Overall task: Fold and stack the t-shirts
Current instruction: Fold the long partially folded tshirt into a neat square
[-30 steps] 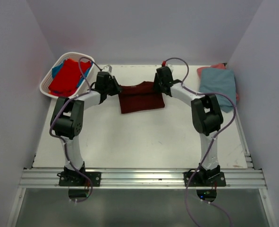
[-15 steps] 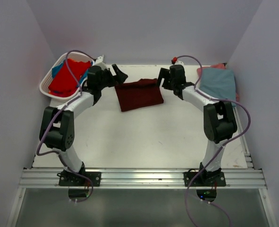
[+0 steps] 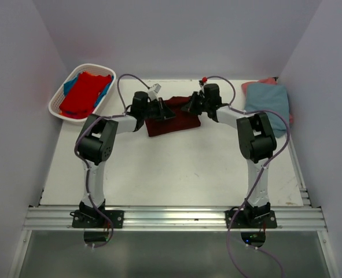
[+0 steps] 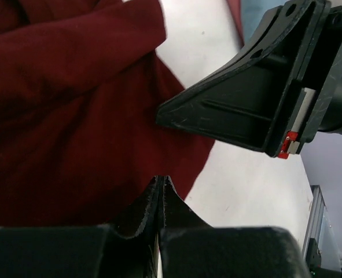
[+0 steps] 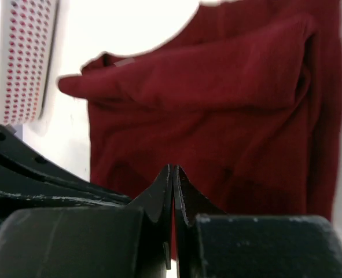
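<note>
A dark maroon t-shirt [image 3: 179, 120] lies partly folded at the back middle of the table, with a folded-over flap [image 5: 217, 75] across its top. My left gripper [image 3: 162, 110] sits low over its left part, jaws shut [image 4: 161, 178] with no cloth visible between them. From the right, my right gripper [image 3: 191, 108] faces it over the shirt's upper right, also shut [image 5: 173, 168] and empty. The two grippers are close together; the right one's black body [image 4: 257, 104] shows at the upper right of the left wrist view. Red [image 3: 84, 92] and blue [image 3: 70, 86] t-shirts lie in the basket.
A white slatted basket [image 3: 58, 104] stands at the back left corner. At the back right, a folded grey-blue shirt [image 3: 267, 103] lies on a pink one [image 3: 267, 81]. Grey walls close in on three sides. An aluminium rail [image 3: 171, 219] runs along the near edge.
Half a second ago both grippers stood open, drawn back from the shirt's sides. Now both have swung inward over the maroon shirt and shut. The shirt has hardly moved.
</note>
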`<action>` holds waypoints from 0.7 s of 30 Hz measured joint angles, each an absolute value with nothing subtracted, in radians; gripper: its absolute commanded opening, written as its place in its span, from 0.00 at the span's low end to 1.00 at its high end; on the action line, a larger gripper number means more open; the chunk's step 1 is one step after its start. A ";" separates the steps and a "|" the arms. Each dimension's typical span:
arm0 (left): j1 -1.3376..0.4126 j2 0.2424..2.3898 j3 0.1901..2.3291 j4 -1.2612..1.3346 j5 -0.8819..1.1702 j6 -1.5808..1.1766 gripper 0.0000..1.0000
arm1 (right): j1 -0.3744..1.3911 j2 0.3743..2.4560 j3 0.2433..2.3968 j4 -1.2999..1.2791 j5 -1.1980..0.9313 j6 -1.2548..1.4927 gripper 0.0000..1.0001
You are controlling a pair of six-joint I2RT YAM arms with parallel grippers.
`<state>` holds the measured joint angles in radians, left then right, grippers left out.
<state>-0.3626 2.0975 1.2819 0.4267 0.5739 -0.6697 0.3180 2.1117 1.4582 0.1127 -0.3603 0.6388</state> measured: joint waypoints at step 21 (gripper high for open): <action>-0.447 1.987 1.008 0.331 0.519 -0.662 0.00 | 0.372 1.905 0.990 0.174 -0.316 0.662 0.00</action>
<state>-0.4473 1.9865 1.0080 0.3305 0.5194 -0.6617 0.3721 1.9049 0.9897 0.1738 -0.3161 0.6621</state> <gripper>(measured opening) 0.004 0.008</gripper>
